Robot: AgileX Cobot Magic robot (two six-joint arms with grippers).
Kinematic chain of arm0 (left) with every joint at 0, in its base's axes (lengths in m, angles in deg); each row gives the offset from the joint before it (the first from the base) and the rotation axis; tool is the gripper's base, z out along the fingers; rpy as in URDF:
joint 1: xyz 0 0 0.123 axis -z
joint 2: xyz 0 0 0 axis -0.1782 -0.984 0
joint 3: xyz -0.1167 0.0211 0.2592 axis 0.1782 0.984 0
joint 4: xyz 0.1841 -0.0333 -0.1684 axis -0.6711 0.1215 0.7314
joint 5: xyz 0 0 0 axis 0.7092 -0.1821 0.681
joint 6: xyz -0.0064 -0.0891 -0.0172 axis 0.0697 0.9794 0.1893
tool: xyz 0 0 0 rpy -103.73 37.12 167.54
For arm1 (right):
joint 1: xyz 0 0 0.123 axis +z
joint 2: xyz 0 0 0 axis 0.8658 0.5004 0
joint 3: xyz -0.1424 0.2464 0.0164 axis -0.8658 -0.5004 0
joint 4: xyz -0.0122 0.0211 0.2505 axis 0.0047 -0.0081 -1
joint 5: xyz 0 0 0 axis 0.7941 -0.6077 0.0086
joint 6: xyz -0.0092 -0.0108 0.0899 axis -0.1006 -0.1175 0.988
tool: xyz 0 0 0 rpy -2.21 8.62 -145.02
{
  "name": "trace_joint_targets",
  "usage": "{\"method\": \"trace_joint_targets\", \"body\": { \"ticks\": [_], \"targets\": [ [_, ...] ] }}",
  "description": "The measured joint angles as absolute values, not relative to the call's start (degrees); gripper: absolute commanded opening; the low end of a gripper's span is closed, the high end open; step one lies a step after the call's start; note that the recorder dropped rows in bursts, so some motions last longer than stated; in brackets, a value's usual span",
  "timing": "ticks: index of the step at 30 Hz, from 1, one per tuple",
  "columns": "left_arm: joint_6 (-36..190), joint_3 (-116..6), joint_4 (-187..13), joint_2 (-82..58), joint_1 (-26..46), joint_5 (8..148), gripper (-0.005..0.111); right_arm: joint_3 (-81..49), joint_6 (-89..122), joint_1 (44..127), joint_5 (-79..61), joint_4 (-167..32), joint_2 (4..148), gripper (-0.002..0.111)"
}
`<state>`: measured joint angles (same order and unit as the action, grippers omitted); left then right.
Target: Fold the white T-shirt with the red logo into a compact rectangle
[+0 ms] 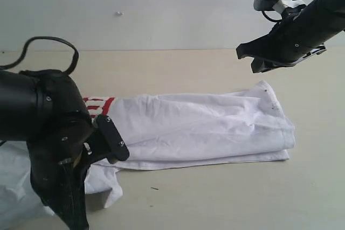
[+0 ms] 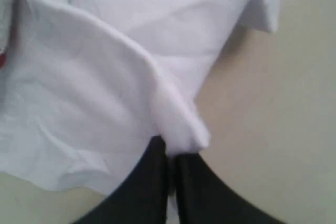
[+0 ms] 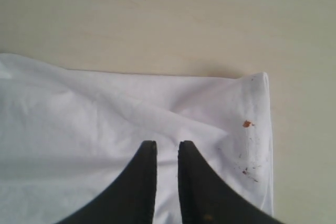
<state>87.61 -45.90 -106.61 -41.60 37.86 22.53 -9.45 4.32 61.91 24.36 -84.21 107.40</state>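
The white T-shirt lies on the table as a long folded band running left to right. A short piece of the red logo shows at its left end, beside my left arm. My left gripper is low at that end, shut on a raised fold of the shirt; a sliver of the red logo shows at the edge of the left wrist view. My right gripper hovers above the shirt's right end, its fingers a narrow gap apart with nothing between them.
The beige table stretches behind and in front of the shirt, up to a pale wall. More white cloth lies crumpled at the lower left, partly hidden by my left arm. Small brown specks mark the shirt's right corner.
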Motion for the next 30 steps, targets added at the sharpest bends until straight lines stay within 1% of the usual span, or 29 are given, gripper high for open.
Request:
{"method": "trace_joint_targets", "body": {
  "ticks": [6, 11, 14, 18, 24, 28, 30],
  "targets": [
    [85.58, -49.69, -111.34, -36.52, 37.86, 20.99, 0.000, -9.45, 4.32, 61.91, 24.14, -84.21, 107.40, 0.017],
    [84.01, -53.68, -122.03, -34.24, 37.86, 21.12, 0.000, -9.45, 4.32, 61.91, 23.21, -84.21, 107.40, 0.017],
    [81.61, -54.73, -126.88, -34.24, 36.62, 23.76, 0.000, -9.45, 4.32, 61.91, 22.46, -84.21, 107.40, 0.017],
    [79.94, -54.88, -127.62, -34.24, 32.83, 32.00, 0.000, -9.45, 4.32, 61.91, 21.73, -84.21, 107.40, 0.017],
    [75.85, -54.88, -119.20, -34.40, 25.10, 43.75, 0.000, -9.45, 4.32, 61.91, 21.11, -84.21, 109.01, 0.017],
    [67.06, -54.88, -105.64, -36.15, 20.38, 47.55, 0.000, -9.45, 4.21, 61.91, 21.11, -84.21, 109.50, 0.017],
    [63.29, -54.88, -100.69, -37.62, 18.36, 48.12, 0.005, -9.45, 4.21, 61.91, 21.02, -84.21, 109.50, 0.017]
  ]
}}
